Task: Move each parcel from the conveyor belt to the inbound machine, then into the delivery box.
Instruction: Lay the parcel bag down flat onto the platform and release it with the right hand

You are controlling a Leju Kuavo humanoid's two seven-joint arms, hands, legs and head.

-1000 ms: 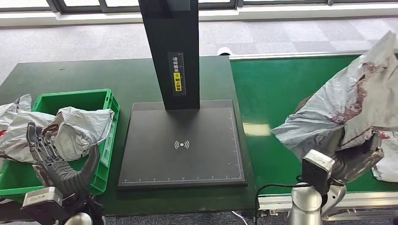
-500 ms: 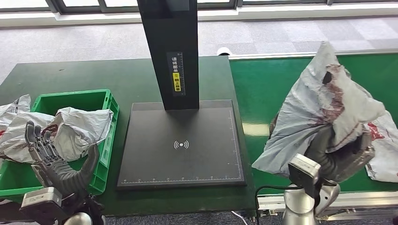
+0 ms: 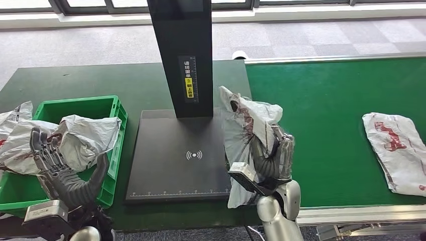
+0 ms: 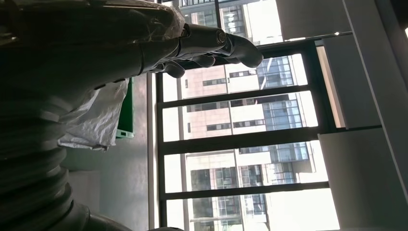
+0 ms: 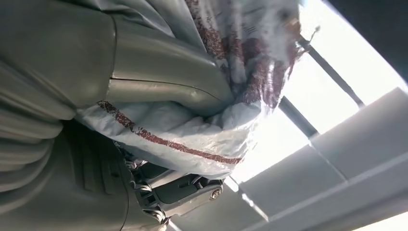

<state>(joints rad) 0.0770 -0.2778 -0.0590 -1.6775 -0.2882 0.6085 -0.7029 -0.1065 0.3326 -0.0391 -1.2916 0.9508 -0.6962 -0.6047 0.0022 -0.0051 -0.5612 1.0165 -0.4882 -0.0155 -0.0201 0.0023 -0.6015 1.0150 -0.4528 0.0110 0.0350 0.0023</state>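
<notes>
My right hand (image 3: 271, 160) grips a crumpled grey parcel with red print (image 3: 240, 130), held upright over the right edge of the black inbound machine plate (image 3: 171, 160). In the right wrist view the thumb (image 5: 163, 82) presses into the same parcel (image 5: 211, 144). A second flat parcel (image 3: 398, 150) lies on the green conveyor belt (image 3: 321, 115) at the far right. My left hand (image 3: 63, 173) stands open, fingers spread upward, in front of the green delivery box (image 3: 113, 108), which holds a grey parcel (image 3: 85, 135). The left wrist view shows the open fingers (image 4: 216, 43).
The machine's black post (image 3: 183, 55) rises behind the plate. Another grey parcel (image 3: 12, 125) hangs over the box's left side. The dark green table (image 3: 75, 80) carries box and machine; the conveyor's metal rim (image 3: 351, 213) runs along the front right.
My right hand has swung the held parcel leftward from over the conveyor to the machine plate's right edge, uncovering the flat parcel on the belt. The left hand has stayed put.
</notes>
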